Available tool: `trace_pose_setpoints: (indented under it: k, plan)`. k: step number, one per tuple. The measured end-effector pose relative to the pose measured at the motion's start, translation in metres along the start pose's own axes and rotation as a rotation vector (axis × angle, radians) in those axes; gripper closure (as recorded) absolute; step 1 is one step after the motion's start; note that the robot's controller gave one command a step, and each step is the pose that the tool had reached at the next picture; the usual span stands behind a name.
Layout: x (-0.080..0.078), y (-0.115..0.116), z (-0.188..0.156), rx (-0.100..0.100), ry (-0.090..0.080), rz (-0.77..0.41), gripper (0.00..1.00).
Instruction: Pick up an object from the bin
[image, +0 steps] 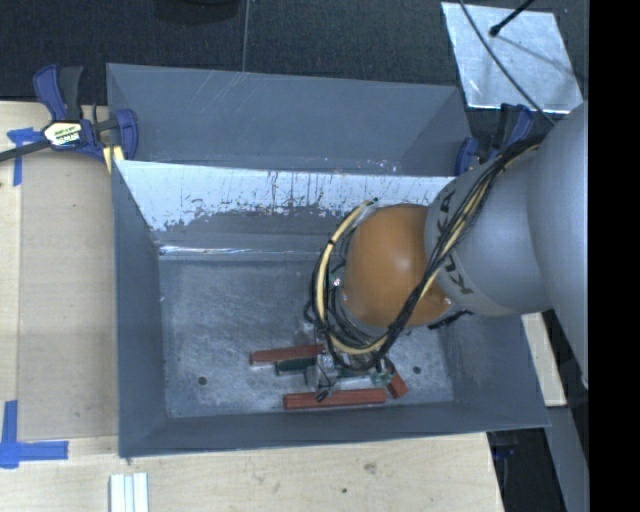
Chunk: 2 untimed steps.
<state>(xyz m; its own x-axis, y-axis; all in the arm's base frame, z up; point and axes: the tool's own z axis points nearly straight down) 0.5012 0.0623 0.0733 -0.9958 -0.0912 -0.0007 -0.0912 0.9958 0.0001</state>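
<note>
**Claw down among reddish-brown bars at the front of the bin floor**

Two long reddish-brown bars lie flat on the bin's floor, near its front wall and right of the middle. The upper bar (283, 355) runs roughly left to right, and its right end goes under the claw (335, 372). The lower bar (334, 399) lies just in front of it, close to the front wall and slightly tilted. Between the two, just left of the claw, sits a small dark green piece (293, 367). A short reddish piece (397, 385) lies at an angle just off the lower bar's right end.

The claw sits low over this small cluster, above the gap between the two bars. Whether it is apart, together or clamped on anything cannot be told, as the wrist hides it.

Above the claw is the rounded orange cover (385, 265), with yellow and black cables (328, 272) looped round it. The grey arm (510, 235) reaches in from the right over the rim of the grey bin (138, 300).
</note>
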Motion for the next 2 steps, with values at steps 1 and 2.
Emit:
trace_pose_setpoints:
  k: [1, 2]
  plan:
    - [-0.047, 0.004, -0.12, 0.0, -0.013, -0.005, 1.0]
    - [-0.028, -0.032, -0.226, 0.002, -0.012, -0.117, 1.0]
